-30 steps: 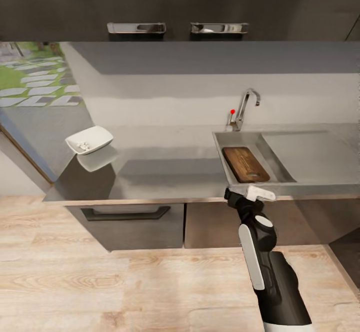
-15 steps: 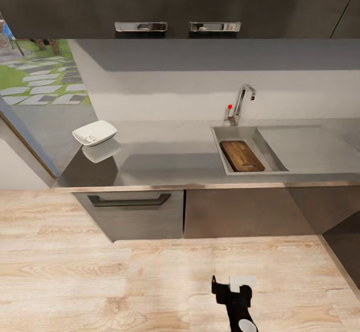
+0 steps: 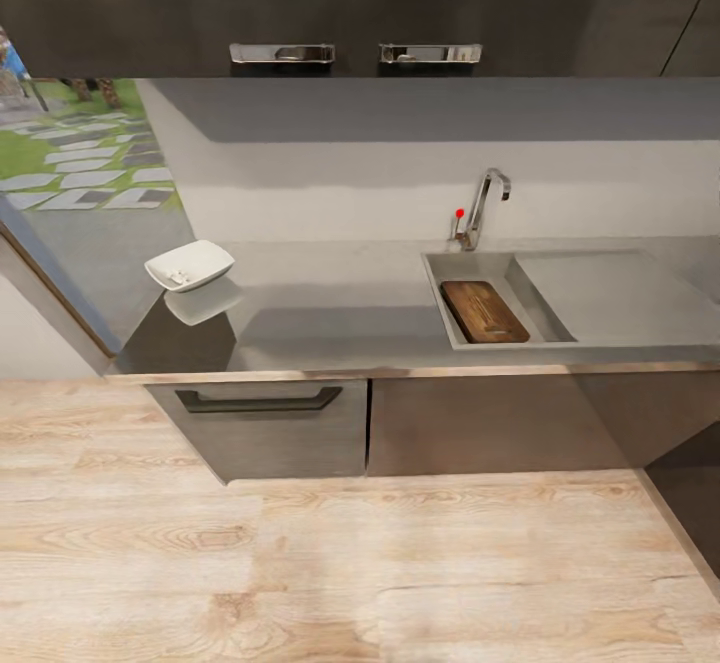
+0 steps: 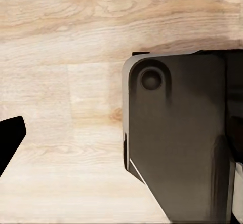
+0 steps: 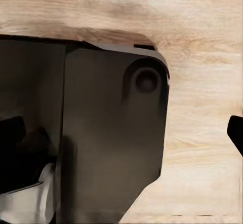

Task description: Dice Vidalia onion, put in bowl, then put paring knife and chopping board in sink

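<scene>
The dark brown chopping board [image 3: 484, 311] lies inside the basin of the sink [image 3: 440, 288], which is set in the grey countertop [image 3: 330, 318]. At the countertop's left end stands the white bowl [image 3: 190, 265] with small pale diced onion pieces [image 3: 178, 276] in it. I cannot make out the paring knife. In the left wrist view, my left gripper [image 4: 121, 143] hangs over the wooden floor with one dark fingertip [image 4: 10, 139] far out at the picture's edge. My right gripper [image 5: 121, 133] likewise shows one fingertip [image 5: 236, 133] at the edge. Neither holds anything.
A curved chrome tap [image 3: 485, 198] with a red-tipped lever [image 3: 459, 213] stands behind the sink, with the drainboard [image 3: 610, 293] to its right. Dark cabinets [image 3: 270, 423] sit under the countertop. My dark base [image 4: 177, 143] stands on the light wooden floor [image 3: 300, 563].
The right arm, raised at the sink's front edge a second ago, has dropped out of the head view. The view first pulled back from the counter. The board stays in the sink.
</scene>
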Robot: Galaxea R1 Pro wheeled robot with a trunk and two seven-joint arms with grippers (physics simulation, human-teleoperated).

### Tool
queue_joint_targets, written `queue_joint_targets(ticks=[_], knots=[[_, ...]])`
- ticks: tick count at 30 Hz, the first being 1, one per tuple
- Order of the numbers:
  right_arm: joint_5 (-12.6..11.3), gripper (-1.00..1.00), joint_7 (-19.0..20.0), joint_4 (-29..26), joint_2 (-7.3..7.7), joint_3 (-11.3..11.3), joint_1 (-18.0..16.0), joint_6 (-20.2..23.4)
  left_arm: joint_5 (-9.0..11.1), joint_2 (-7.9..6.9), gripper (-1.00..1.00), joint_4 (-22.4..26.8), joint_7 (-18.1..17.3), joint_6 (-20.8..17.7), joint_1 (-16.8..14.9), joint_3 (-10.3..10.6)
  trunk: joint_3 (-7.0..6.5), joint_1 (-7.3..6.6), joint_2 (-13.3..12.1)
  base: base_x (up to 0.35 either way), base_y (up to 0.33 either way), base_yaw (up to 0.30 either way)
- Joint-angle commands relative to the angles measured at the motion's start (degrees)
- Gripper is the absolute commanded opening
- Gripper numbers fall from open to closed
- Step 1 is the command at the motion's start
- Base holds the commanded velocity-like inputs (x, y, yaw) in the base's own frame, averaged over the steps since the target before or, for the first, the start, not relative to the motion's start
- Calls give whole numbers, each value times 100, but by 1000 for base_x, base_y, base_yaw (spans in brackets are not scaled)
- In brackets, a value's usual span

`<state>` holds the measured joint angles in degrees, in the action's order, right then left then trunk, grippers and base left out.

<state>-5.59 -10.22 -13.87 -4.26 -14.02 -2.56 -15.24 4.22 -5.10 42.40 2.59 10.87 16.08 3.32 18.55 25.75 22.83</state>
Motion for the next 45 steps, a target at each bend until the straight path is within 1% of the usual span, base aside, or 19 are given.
queue_joint_targets(ticks=[1, 4, 7, 11, 15, 19, 23, 28, 36, 42, 45], knots=[[-56, 100, -20, 138, 2, -20, -3, -59, 44, -8, 100, -48, 32, 11, 1, 33, 5, 3, 9, 0, 0, -39], [-56, 100, -10, 417, 6, 216, 2, -104, 44, -8, 100, -266, 50, 5, 1, 22, -11, 3, 9, 0, 0, -90], [-56, 100, -7, 511, 27, 491, 8, -115, 44, -8, 100, -701, 50, 5, 1, -117, -34, 3, 9, 0, 0, -120], [-62, 100, -4, 537, 91, 600, 10, -119, 40, -33, 100, -1122, 49, 10, 1, -229, -66, 3, 9, 0, 0, -128], [-65, 100, 26, 542, 107, 624, 10, -119, 43, -99, 100, -1352, 42, 11, 1, -261, -94, 3, 9, 0, 0, -143], [-65, 100, 205, 548, 117, 630, 10, -117, 44, -112, 100, -1396, 42, 11, 1, -269, -102, 3, 9, 0, 0, -172], [-65, 100, 237, 551, 118, 629, 10, -123, 44, -113, 100, -1403, 47, 11, 1, -270, -103, 3, 9, 0, 0, -145], [-62, 100, 248, 558, 110, 624, 17, -133, 44, -111, 100, -1408, 48, 11, 1, -270, -115, 3, 9, 0, 0, -17], [-56, 100, 249, 598, 103, 620, 19, -136, 34, -113, 100, -1436, 42, 13, 1, -264, -181, 3, 9, 0, 0, -1], [-56, 100, 249, 652, 89, 620, 19, -137, 19, -114, 100, -1537, 40, 14, 1, -258, -235, 3, 9, 0, 0, 0], [-56, 100, 249, 656, 91, 620, 19, -137, 18, -111, 100, -1723, 36, 12, 1, -254, -262, 3, 9, 0, 0, 0]])
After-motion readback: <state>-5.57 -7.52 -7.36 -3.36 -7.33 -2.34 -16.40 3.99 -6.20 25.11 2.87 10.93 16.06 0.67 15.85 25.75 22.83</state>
